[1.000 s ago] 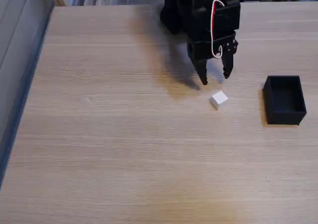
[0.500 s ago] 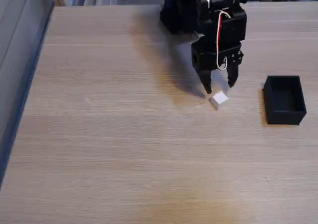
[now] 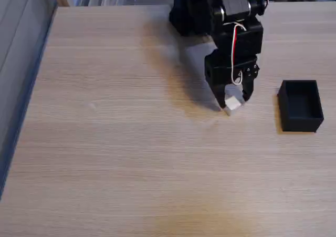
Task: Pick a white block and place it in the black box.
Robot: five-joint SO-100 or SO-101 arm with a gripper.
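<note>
Wooden table (image 3: 131, 142), claw (image 3: 234, 104) lowered since before, open, straddling white block (image 3: 232, 103)

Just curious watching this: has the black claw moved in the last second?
Yes. The gripper came down and toward the black box, now straddling the white block.

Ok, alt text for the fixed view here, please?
A black robot gripper reaches down with its open fingers either side of a small white block on a wooden table. An empty black box sits to the right.
</note>
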